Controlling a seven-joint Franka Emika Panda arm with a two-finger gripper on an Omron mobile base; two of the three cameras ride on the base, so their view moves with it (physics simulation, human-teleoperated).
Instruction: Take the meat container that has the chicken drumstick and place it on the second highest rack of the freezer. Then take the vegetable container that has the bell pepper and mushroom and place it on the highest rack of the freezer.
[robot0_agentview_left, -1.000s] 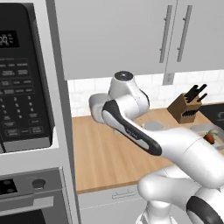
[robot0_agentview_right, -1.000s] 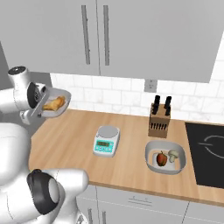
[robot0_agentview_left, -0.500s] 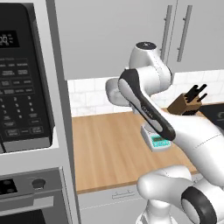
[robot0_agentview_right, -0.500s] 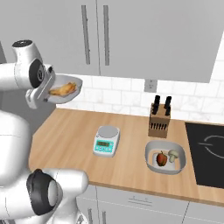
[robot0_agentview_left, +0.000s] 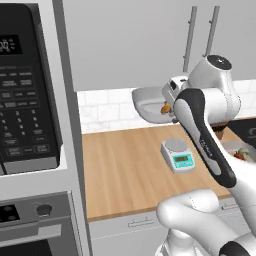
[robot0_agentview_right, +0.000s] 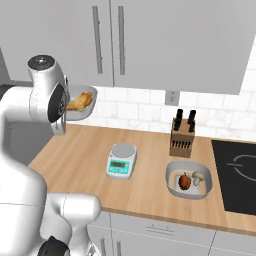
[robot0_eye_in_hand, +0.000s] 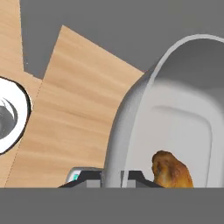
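The tray (robot0_eye_in_hand: 175, 113) is pale grey, the chicken (robot0_eye_in_hand: 171, 171) in it golden-brown. The counter (robot0_agentview_right: 100, 150) is light wood with a fine grain. The scale (robot0_agentview_right: 121, 161) is white with a teal front. The pepper (robot0_agentview_right: 185, 181) is dark red, the mushroom (robot0_agentview_right: 198, 176) whitish-beige, the knife block (robot0_agentview_right: 182, 139) brown with black handles.

A light wooden worktop (robot0_agentview_right: 80, 160) carries a small white kitchen scale with a green display (robot0_agentview_right: 121, 161), a wooden knife block with dark handles (robot0_agentview_right: 182, 137) near the back wall, and a grey oval container (robot0_agentview_right: 172, 186) holding a red pepper (robot0_agentview_right: 185, 181) and a pale mushroom (robot0_agentview_right: 198, 176).
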